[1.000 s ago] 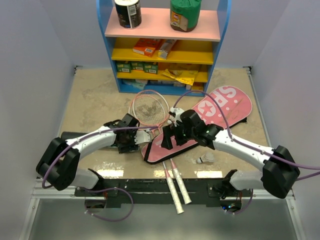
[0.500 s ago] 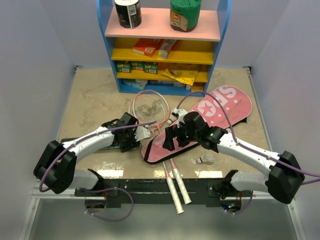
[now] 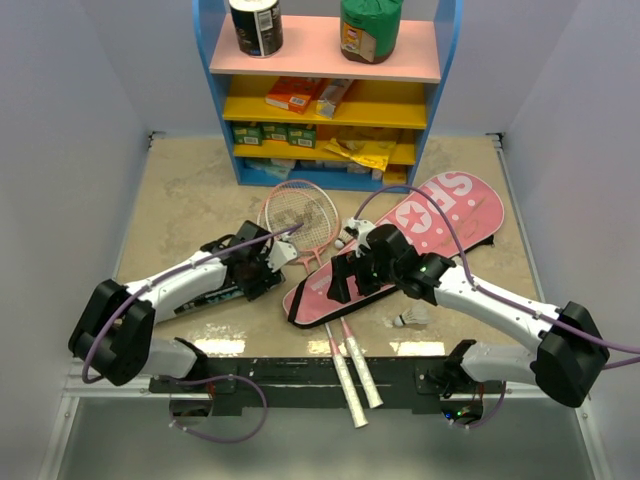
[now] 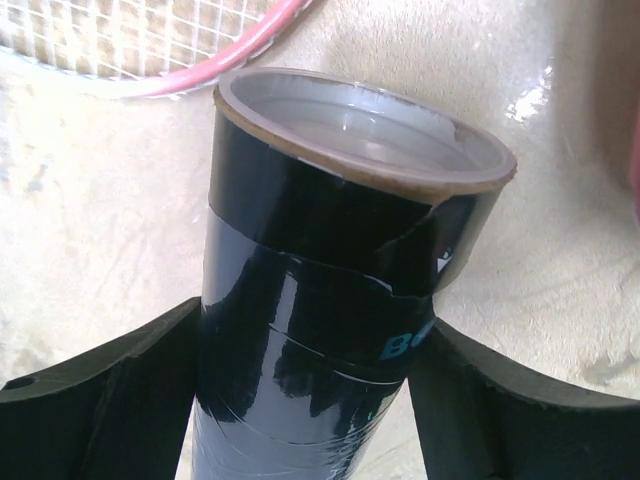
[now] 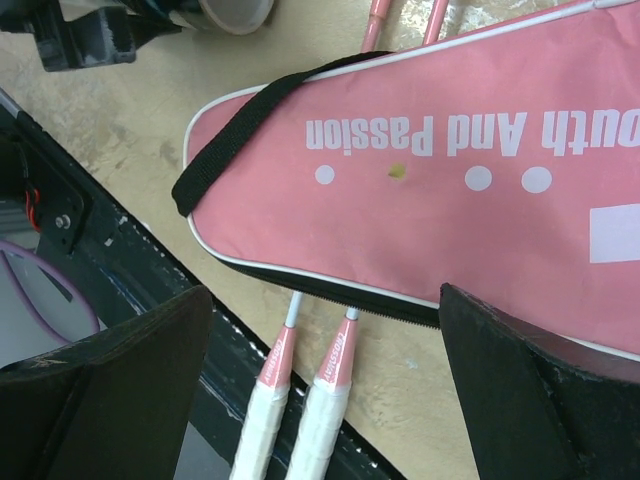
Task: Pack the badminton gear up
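1. Tube (image 4: pixel 330 300), pinched between the left fingers (image 4: pixel 100 400), points its open mouth beyond their tips, probably to take shuttlecocks (image 3: pixel 405 319).
2. Just past that mouth lies a racket (image 4: pixel 140 40) head.
3. Right fingers (image 5: pixel 100 390) spread wide above the bag (image 5: pixel 450 200)'s narrow end, likely to open it.

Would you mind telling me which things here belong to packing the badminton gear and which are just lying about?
Job: two rackets, pink bag, black tube, shuttlecocks.
Lying about: shelf unit, its boxes and packets, black-and-white can, green jar.
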